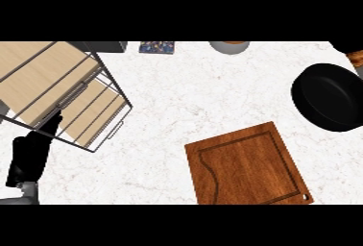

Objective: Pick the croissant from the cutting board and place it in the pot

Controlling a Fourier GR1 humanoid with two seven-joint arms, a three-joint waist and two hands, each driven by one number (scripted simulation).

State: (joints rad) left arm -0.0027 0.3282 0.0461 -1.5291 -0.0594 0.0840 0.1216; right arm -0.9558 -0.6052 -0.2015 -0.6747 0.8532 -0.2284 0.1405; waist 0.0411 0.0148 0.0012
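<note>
Oddly, no croissant shows on the cutting board (pixel 248 168) at five o'clock, nor in the black pot (pixel 333 97) at three; where it lies I cannot tell. The left hand (pixel 30 153) shows, at eight o'clock, fingers straight and together, resting. The right hand is mostly cut off at the upper right edge, though its side is nearer the pot.

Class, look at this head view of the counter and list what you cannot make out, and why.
- Croissant: not seen on the cutting board nor in the pot; where it is cannot be told.
- Right hand: mostly cut off at the upper right edge.
- Left hand: dark, partly under the wire rack; its fingers cannot be told apart.
- Grey container: cut off by the upper edge.
- Cutting board's near edge: cut off below.
</note>
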